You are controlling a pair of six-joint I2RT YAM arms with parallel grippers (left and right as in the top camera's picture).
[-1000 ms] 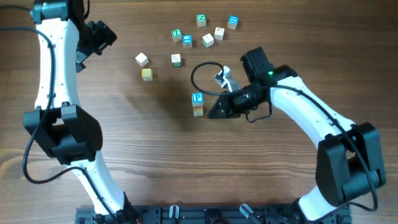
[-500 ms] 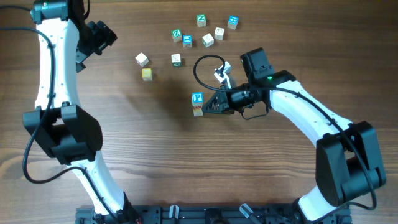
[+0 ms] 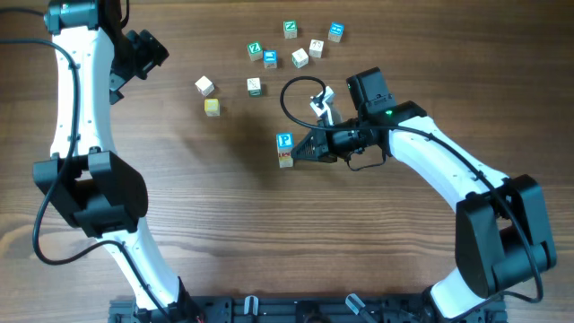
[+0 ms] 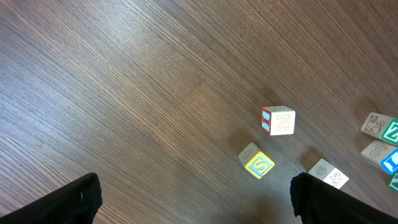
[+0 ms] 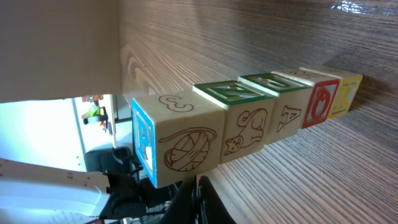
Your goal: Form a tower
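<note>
shut tight and empty at the right gripper [image 3: 300, 153], tip just beside the upright tower [image 3: 284, 149]; spread wide at the left gripper [image 3: 152, 51], well apart from both

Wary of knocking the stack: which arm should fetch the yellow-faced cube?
Left, probably: the left gripper is open with the yellow-faced cube in its wrist view; the right gripper is shut, beside the tower.

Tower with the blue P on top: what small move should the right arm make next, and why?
Probably ease the right gripper straight back, away from the tower. Its shut tips sit close beside the narrow stack, five cubes tall in the right wrist view, so sideways drift could topple it.
</note>
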